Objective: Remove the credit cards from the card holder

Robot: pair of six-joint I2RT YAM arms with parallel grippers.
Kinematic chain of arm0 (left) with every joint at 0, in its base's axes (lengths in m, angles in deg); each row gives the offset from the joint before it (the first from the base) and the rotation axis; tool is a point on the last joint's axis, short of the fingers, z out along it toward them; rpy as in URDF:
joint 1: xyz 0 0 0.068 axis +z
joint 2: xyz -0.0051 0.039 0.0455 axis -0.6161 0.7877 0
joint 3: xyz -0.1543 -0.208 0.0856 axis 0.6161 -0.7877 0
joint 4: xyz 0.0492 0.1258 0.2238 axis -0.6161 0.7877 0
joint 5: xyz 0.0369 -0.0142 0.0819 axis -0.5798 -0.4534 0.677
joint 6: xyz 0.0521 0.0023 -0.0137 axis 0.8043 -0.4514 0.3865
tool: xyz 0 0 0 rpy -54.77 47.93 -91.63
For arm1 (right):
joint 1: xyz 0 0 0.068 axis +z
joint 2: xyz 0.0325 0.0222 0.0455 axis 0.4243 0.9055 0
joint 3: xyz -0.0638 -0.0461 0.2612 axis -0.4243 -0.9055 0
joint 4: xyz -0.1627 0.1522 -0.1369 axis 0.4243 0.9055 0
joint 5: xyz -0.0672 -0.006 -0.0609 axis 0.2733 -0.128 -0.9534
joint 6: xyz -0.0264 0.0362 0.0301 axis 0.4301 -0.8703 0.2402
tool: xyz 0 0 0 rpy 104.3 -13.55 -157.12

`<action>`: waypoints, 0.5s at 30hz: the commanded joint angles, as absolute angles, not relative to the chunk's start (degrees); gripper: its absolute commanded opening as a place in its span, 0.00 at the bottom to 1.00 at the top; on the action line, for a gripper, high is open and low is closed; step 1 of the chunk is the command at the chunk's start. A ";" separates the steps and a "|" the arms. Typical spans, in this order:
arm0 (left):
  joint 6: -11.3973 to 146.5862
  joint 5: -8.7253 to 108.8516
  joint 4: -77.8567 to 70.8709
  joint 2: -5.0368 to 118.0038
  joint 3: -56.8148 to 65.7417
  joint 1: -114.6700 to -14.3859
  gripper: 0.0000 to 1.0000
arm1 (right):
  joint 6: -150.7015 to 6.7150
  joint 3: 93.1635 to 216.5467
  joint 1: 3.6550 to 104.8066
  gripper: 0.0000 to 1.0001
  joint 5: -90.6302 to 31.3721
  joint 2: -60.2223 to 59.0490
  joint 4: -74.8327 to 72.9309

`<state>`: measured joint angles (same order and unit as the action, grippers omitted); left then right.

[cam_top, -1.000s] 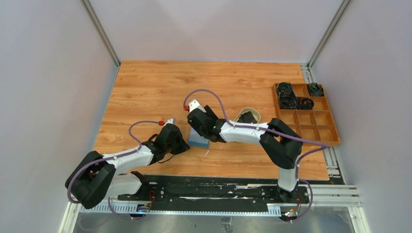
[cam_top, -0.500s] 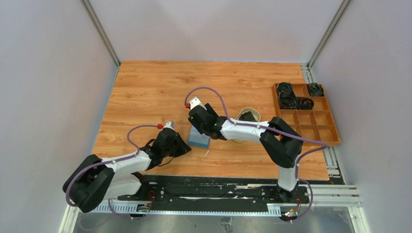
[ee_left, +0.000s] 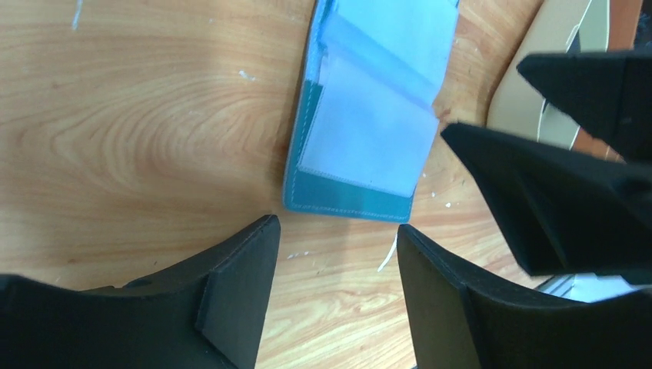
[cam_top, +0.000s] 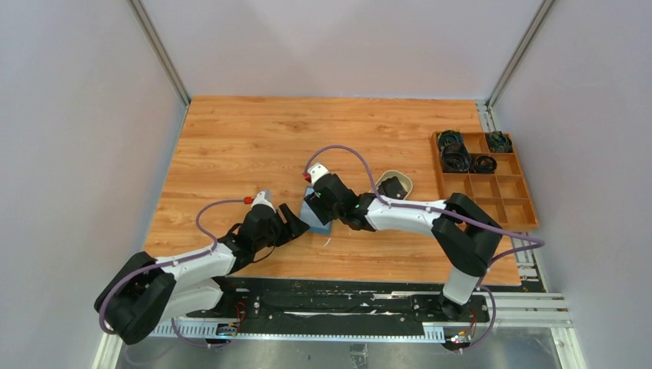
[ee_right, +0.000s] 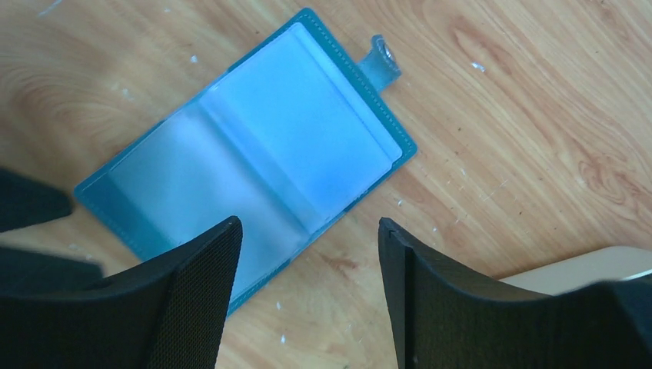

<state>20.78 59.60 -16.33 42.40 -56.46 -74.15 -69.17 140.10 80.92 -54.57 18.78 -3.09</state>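
Teal card holder (cam_top: 314, 216) (ee_left: 361, 131) (ee_right: 246, 169), spread open and flat on the wooden table (cam_top: 254, 138), about midway between the left and right edges and nearer the near edge than the far one. Its clear sleeves (ee_right: 300, 131) face upward and look pale blue; whether any cards sit inside them I cannot tell. The snap tab (ee_right: 382, 58) sticks out from one short edge and lies on the wood. My left gripper (cam_top: 294, 220) (ee_left: 337, 231) sits low just beside the near left corner of the card holder, its two fingers apart with only bare wood between them and no contact with the leather. My right gripper (cam_top: 320, 206) (ee_right: 307, 231) hangs directly over the card holder, fingers likewise spread and clamped on nothing; in the left wrist view its dark fingers (ee_left: 553, 177) come in from the right, close to my left ones. A beige tray (cam_top: 405, 181) (ee_left: 538, 77) stands just to the right of the card holder and holds a dark item (cam_top: 392, 186) too small to identify. A thin white scrap (ee_left: 387, 257) lies on the wood near the card holder's near corner. A wooden divided box (cam_top: 484, 200) rests along the right edge, with dark coiled items in its far compartments.
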 commanded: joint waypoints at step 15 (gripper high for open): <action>17.41 68.94 -20.17 49.99 -58.21 -74.06 0.45 | -73.70 130.75 80.22 0.69 -47.91 9.30 -6.19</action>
<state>17.22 63.25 -25.55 50.79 -56.31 -74.15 -72.77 131.84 80.92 -48.76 9.99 -5.69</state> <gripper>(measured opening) 0.458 0.688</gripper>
